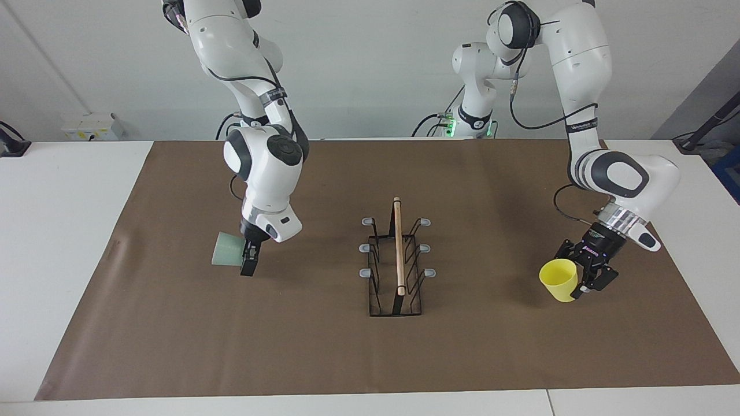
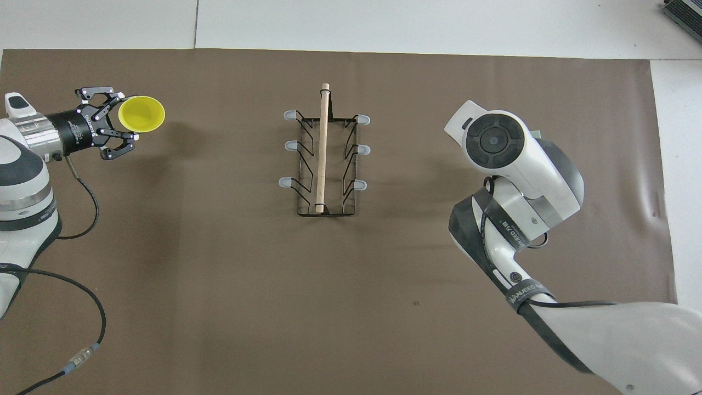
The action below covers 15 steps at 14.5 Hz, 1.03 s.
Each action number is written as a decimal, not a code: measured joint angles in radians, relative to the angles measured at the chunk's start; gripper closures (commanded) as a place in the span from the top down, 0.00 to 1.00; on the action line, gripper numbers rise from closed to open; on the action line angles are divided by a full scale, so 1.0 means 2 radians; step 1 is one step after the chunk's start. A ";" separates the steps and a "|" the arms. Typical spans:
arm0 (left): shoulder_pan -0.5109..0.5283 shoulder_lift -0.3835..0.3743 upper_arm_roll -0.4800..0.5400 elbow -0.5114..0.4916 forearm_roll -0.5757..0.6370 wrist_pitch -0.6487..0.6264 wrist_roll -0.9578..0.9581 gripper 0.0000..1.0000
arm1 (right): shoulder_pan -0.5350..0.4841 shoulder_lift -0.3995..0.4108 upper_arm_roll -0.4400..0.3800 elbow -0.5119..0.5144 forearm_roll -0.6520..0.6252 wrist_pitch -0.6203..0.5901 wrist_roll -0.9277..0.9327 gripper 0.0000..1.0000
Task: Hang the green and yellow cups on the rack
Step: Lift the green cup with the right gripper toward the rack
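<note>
Although both cups are picked up, no cup hangs on the rack (image 1: 396, 260) yet, so the hanging part is all left to do.

In the facing view, the right pincer (image 1: 247, 257) is clenched on the green cup (image 1: 226, 249). It holds the cup up in the air over the brown mat (image 1: 324, 352), toward the right arm's end of the tabletop (image 1: 63, 242). The cup lies on its side. The left pincer (image 1: 587, 276) grips the yellow cup (image 1: 559, 279) by its side. This cup is near the left arm's end, with its open mouth up. It does not touch the mat. The rack stands in the middle, well apart from both cups. All six grey tips are bare.

In the overhead view, the left pincer (image 2: 112, 123) holds the yellow cup (image 2: 141, 114), and we look right into it. The rack (image 2: 323, 159) stands alone in the middle. The right arm hides its pincer, and only a tiny bit of the green cup (image 2: 536, 133) peeks out.
</note>
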 measured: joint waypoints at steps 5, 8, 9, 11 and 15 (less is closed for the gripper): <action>-0.022 -0.010 0.000 0.035 0.166 0.000 -0.039 0.00 | -0.025 0.000 -0.003 0.031 0.237 -0.014 -0.001 0.00; -0.030 -0.028 0.001 0.037 0.253 0.000 -0.057 0.00 | -0.039 0.000 -0.003 0.040 0.390 -0.014 -0.001 0.00; -0.031 -0.035 0.001 0.038 0.284 0.000 -0.063 0.00 | -0.041 -0.001 -0.003 0.042 0.433 -0.013 -0.001 0.00; -0.035 -0.049 0.001 0.038 0.345 0.000 -0.073 0.00 | -0.042 -0.007 -0.003 0.045 0.480 -0.013 -0.001 0.00; -0.053 -0.076 0.001 0.038 0.483 0.000 -0.122 0.00 | -0.046 -0.014 -0.003 0.045 0.609 -0.010 -0.047 0.00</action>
